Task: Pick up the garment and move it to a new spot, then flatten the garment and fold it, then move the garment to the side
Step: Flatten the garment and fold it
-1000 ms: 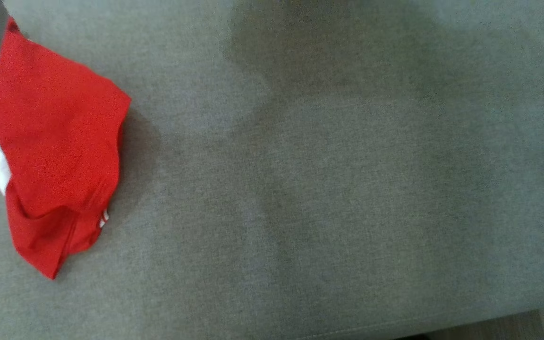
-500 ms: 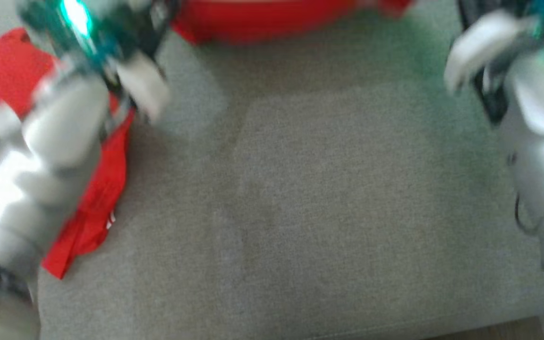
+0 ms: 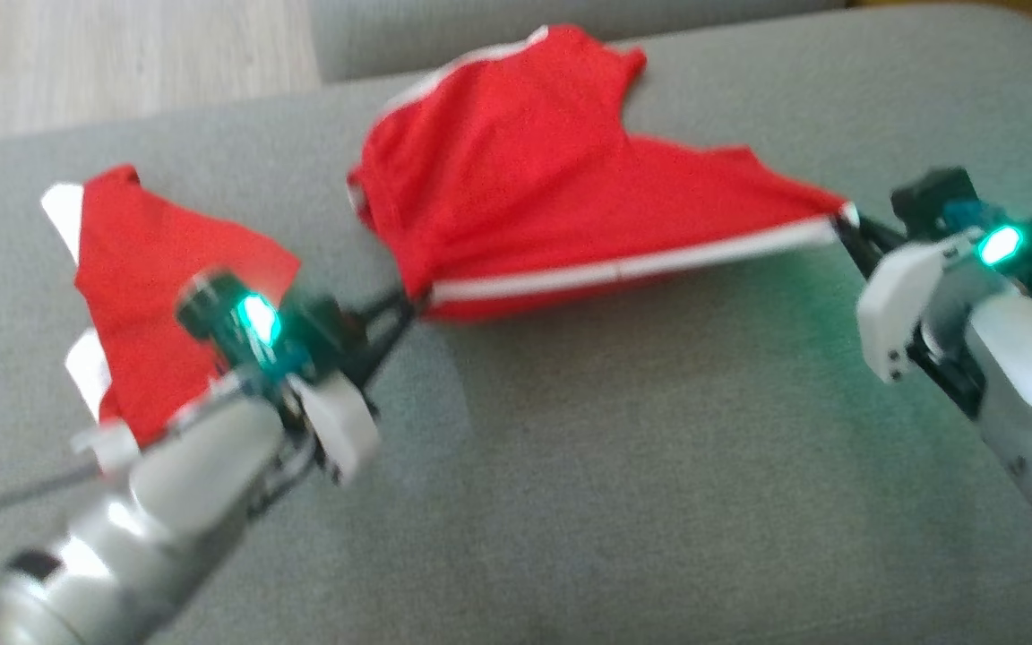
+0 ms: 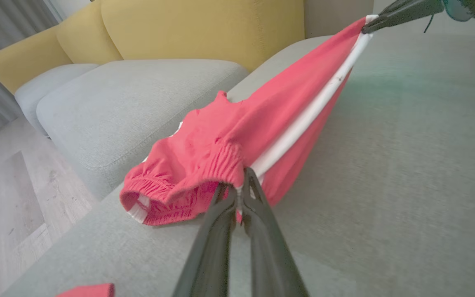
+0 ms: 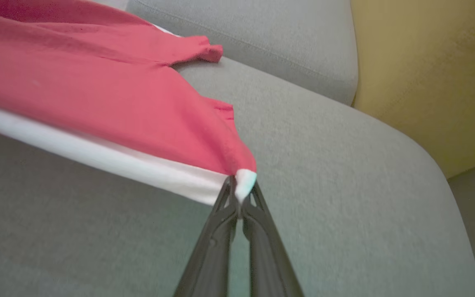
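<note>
Red shorts (image 3: 552,188) with a white stripe hang stretched across the upper middle of the frame, just over the grey cushion (image 3: 614,466). Left gripper (image 3: 410,303) is pinched tight on the elastic waistband end, and right gripper (image 3: 841,224) is clamped on the white corner at the right. Another red cloth (image 3: 158,260) lies at the left.

a broad grey cushion (image 3: 623,484) with a matte woven cover carries everything, and its far right corner is rounded. toward the cushion's far edge the red garment (image 3: 516,170) with white trim lies partly on it. its gathered waistband end and far part touch the cover, while its white-striped near edge is raised off the cushion. at the cushion's left side a second red cloth (image 3: 167,260) with white patches lies crumpled, apart from the garment.
</note>
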